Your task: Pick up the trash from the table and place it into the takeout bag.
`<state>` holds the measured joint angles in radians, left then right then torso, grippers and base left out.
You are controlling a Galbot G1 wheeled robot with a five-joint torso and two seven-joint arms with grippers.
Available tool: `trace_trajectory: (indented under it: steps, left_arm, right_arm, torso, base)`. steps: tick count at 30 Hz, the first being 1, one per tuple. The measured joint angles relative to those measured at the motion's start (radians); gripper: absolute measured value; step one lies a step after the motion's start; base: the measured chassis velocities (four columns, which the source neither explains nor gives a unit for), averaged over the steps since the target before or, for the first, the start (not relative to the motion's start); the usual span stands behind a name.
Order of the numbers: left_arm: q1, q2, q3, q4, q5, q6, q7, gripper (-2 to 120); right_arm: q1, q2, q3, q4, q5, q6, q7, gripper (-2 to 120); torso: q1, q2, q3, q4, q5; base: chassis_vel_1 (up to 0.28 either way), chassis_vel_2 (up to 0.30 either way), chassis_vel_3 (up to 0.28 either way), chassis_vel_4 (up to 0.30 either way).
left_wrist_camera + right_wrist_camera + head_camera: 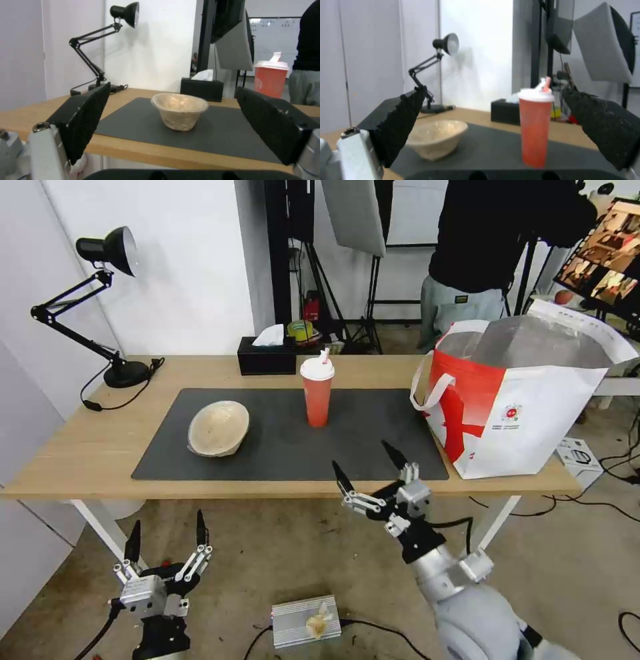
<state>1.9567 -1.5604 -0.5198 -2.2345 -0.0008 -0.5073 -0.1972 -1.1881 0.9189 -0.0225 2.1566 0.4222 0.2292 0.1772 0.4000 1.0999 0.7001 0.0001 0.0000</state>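
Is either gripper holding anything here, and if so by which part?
Nothing is held. The left gripper and right gripper are both open, short of the table.

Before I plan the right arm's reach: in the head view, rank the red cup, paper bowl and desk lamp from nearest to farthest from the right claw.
1. Red cup, mid-mat, just beyond the open right claw.
2. Paper bowl, on the mat's left part.
3. Desk lamp, at the table's far left corner.

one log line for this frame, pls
right gripper: open, at table front edge, facing red cup | left gripper: open, low, off table | beige bowl: on mat | takeout bag: open
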Motion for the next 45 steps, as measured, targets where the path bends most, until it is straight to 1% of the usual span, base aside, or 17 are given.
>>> trace_trajectory:
  steps: [2, 6, 7, 9, 12, 13, 17, 28, 32, 39, 45]
  left_arm:
    - [0.000, 0.000, -0.004, 0.001, 0.000, 0.000, 0.000, 100]
    - [0.000, 0.000, -0.008, 0.001, -0.001, 0.000, 0.000, 100]
    - [0.000, -0.001, -0.010, 0.002, -0.002, 0.001, 0.000, 100]
    - [0.000, -0.001, -0.010, 0.002, -0.002, 0.001, 0.000, 100]
    - [0.000, -0.002, -0.011, 0.002, -0.002, 0.002, 0.000, 100]
    - [0.000, -0.002, -0.011, 0.002, -0.002, 0.002, 0.000, 100]
    - [0.000, -0.003, -0.016, 0.006, -0.003, 0.002, 0.000, 100]
    - [-0.004, 0.001, -0.026, 0.015, -0.012, 0.003, 0.000, 100]
    - [-0.009, 0.001, -0.024, 0.024, -0.013, 0.003, 0.000, 100]
    - [-0.016, 0.002, -0.023, 0.029, -0.014, 0.003, 0.000, 100]
    - [-0.021, 0.003, -0.022, 0.036, -0.014, 0.003, 0.000, 100]
  right_arm:
    - [0.068, 0.019, -0.030, -0.037, 0.014, -0.001, -0.005, 100]
    - [0.117, 0.032, -0.055, -0.068, 0.018, -0.005, -0.005, 100]
    - [0.162, 0.048, -0.078, -0.102, 0.021, -0.012, -0.004, 100]
    - [0.171, 0.051, -0.082, -0.108, 0.021, -0.013, -0.004, 100]
    - [0.250, 0.085, -0.115, -0.169, 0.023, -0.031, 0.006, 100]
    - [0.250, 0.085, -0.115, -0.169, 0.023, -0.031, 0.006, 100]
    - [0.322, 0.130, -0.140, -0.229, 0.018, -0.069, 0.037, 100]
    - [0.430, 0.197, -0.181, -0.349, 0.009, -0.121, 0.079, 100]
    - [0.476, 0.221, -0.193, -0.394, 0.003, -0.156, 0.109, 100]
    - [0.524, 0.238, -0.199, -0.448, 0.008, -0.194, 0.128, 100]
    - [0.567, 0.243, -0.202, -0.479, 0.052, -0.232, 0.135, 100]
  torso:
    - [0.000, 0.000, 0.000, 0.0000, 0.0000]
    - [0.000, 0.000, 0.000, -0.0001, 0.0000]
    - [0.000, 0.000, 0.000, 0.0001, 0.0000]
    - [0.000, 0.000, 0.000, -0.0001, -0.0001]
    - [0.000, 0.000, 0.000, 0.0000, 0.0000]
    - [0.000, 0.000, 0.000, 0.0000, 0.0000]
    - [0.000, 0.000, 0.000, 0.0000, -0.0002]
    - [0.000, 0.000, 0.000, 0.0000, -0.0001]
    - [0.000, 0.000, 0.000, -0.0001, -0.0001]
    - [0.000, 0.000, 0.000, -0.0001, 0.0000]
    - [0.000, 0.000, 0.000, -0.0001, 0.0000]
  base:
    - [0.000, 0.000, 0.000, 0.000]
    - [0.000, 0.000, 0.000, 0.000]
    - [0.000, 0.000, 0.000, 0.000]
    - [0.000, 0.000, 0.000, 0.000]
    - [0.000, 0.000, 0.000, 0.000]
    - [0.000, 0.000, 0.000, 0.000]
    - [0.000, 0.000, 0.000, 0.000]
    - [0.000, 0.000, 0.000, 0.000]
    - [0.000, 0.000, 0.000, 0.000]
    - [0.000, 0.000, 0.000, 0.000]
    - [0.000, 0.000, 0.000, 0.000]
